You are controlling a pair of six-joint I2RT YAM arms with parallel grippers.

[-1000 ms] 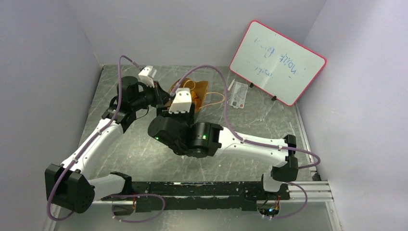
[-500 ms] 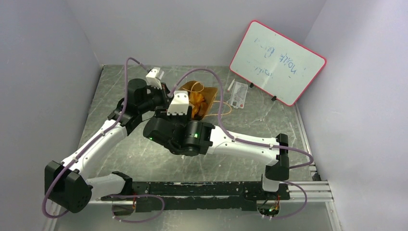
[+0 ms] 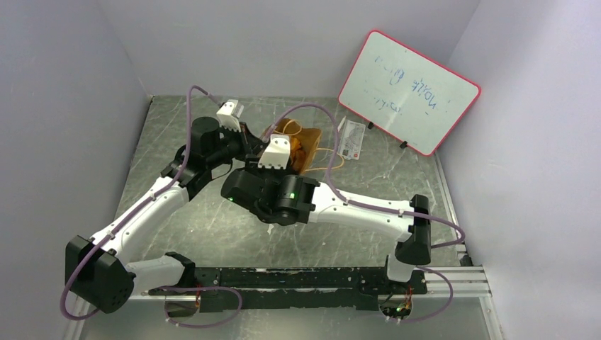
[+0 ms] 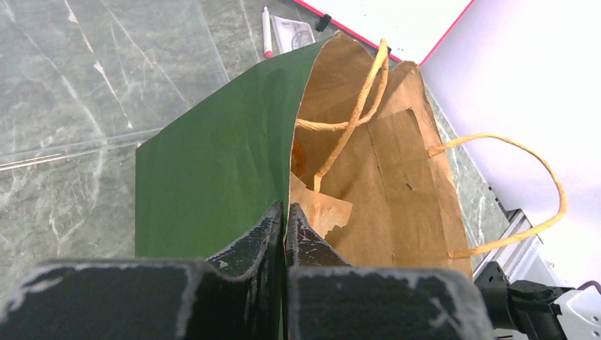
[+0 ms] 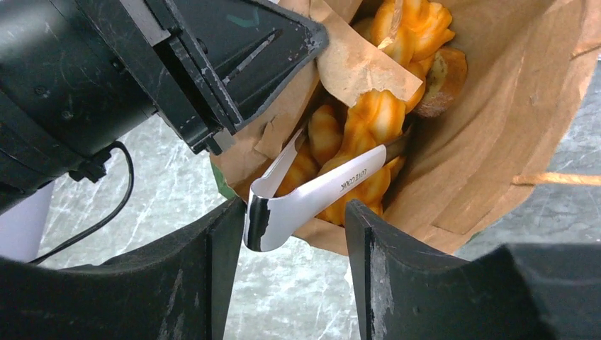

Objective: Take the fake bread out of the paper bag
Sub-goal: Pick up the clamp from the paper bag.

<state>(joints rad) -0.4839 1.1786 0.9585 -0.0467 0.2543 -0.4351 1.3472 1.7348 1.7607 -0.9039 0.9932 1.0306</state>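
Observation:
The paper bag [image 4: 212,163], green outside and brown inside, is held tilted at the back middle of the table [image 3: 303,138]. My left gripper [image 4: 285,207] is shut on the bag's side wall at the mouth, one finger outside and one inside. Orange fake bread [image 5: 372,113] fills the inside, several pieces together. Metal tongs [image 5: 319,195] reach into the bag [image 5: 496,106], their arms on either side of a bread piece. My right gripper [image 5: 294,205] is part open around the tongs' bent end just outside the mouth.
A red-framed whiteboard [image 3: 407,92] leans at the back right, with a printed card [image 3: 351,139] and a pen [image 4: 267,32] lying before it. The bag's cord handles [image 4: 538,177] loop out to the right. Grey walls enclose the table on three sides.
The left arm has swung right, carrying the bag's mouth with it. The right gripper has followed to the mouth and its jaws have narrowed on the tongs.

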